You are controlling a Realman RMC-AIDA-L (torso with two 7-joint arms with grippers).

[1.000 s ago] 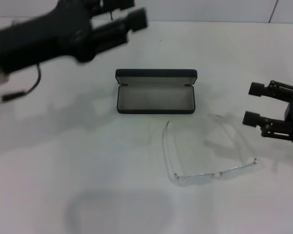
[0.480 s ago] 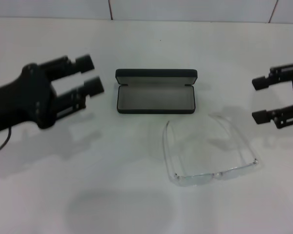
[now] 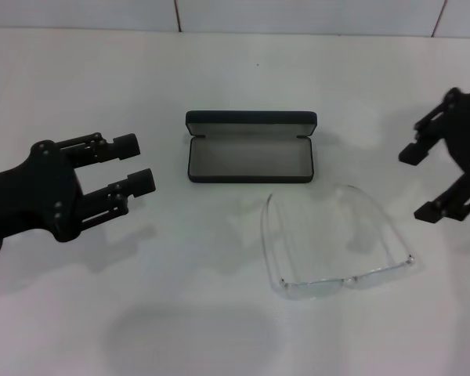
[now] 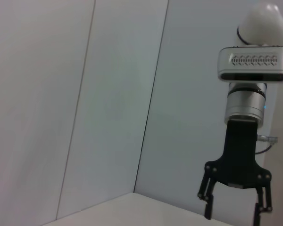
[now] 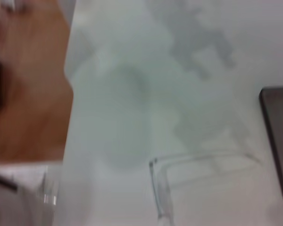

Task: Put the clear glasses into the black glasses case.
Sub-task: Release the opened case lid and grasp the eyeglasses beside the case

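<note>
Both grippers, left [image 3: 145,163] and right [image 3: 423,182], only the left moved lower, jaws still apart, flanking clear glasses [image 3: 337,243]

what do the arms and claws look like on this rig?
Both claws are matte black. The left claw has two parallel fingers with blocky tips on open linkage bars, and a chunky rounded black body; a thin dark cable shows at its rear. The right claw has the same build. The left wrist view shows the right claw's black forked mount hanging from a silver-white cylindrical wrist with a vented band and rounded white cap.

The right pincer [image 4: 234,207] hangs from its arm [image 4: 245,99] before a pale wall [image 4: 85,94]. Its fingers are spread. A strip of bench [image 4: 132,212] shows below.
</note>
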